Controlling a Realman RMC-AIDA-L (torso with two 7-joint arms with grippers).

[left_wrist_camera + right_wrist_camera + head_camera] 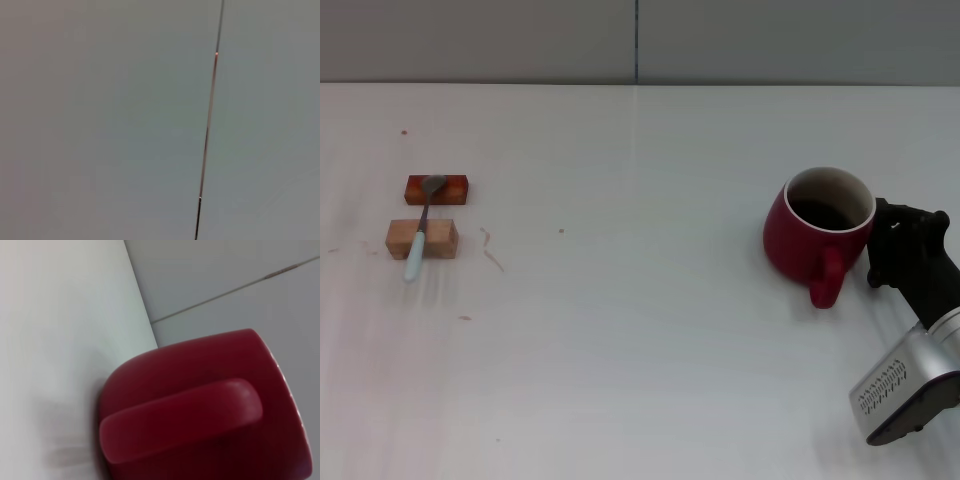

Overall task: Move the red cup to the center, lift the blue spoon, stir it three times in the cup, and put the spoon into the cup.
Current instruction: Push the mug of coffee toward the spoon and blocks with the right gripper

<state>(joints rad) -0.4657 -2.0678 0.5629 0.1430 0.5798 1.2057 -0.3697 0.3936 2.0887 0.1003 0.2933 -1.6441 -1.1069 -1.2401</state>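
Right gripper [888, 250] first: it sits low at the right of the table, black fingers pressed up against the right flank of the red cup [817, 232], and from the head view I can't tell whether they are clamped on the wall or only resting beside it. Behind it runs the silver wrist housing [905, 392], angling down toward the near right corner. The cup stands upright on its base, mouth up, cream rim showing around a dark inside, and its loop handle [827, 277] points toward the robot, a touch to the left of the gripper. In the right wrist view the cup [210, 410] fills the lower right of the picture, the handle lying across it as a thick red bar. The left gripper is out of sight; its wrist camera shows only a plain grey wall panel [100, 120] with a thin seam. Now across to the far left: the blue spoon [421, 230] lies well apart from the cup, its long axis running near to far, pale blue handle end toward the robot, grey bowl resting on the reddish wooden block [436, 189], the handle crossing the lighter wooden block [422, 238]. The white table [640, 330] carries a few faint marks, and beyond its far edge rises the grey panelled wall [520, 40].
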